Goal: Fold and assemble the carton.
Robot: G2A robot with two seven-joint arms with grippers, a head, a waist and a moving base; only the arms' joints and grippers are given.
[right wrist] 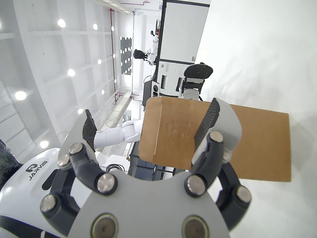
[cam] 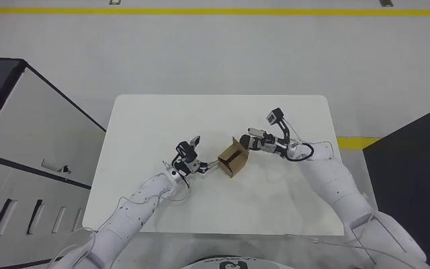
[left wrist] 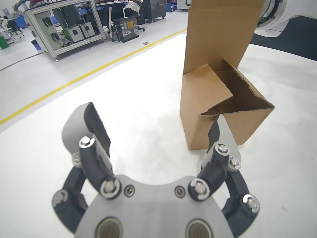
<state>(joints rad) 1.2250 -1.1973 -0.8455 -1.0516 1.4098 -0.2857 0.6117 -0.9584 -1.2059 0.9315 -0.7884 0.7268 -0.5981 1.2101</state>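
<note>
Item 1: carton. Brown corrugated board, standing on the white table between the two grippers. Its upper end is unsealed. One tall flap stands upright on the side away from the left gripper. One small flap is folded inward and slopes down over the opening.

Item 2: left gripper. Fingers spread wide, holding nothing. The carton sits directly ahead of it and slightly to one side. One fingertip is at the near rim of the opening; whether it actually touches cannot be told. The other fingertip is well apart from the carton, over bare table.

Item 3: right gripper. Fingers spread wide, pinching nothing. It is on the opposite side of the carton from the left gripper. The outer face of the tall flap lies just beyond its fingertips and fills only part of the gap between them. One finger overlaps the flap's face; contact cannot be confirmed
</note>
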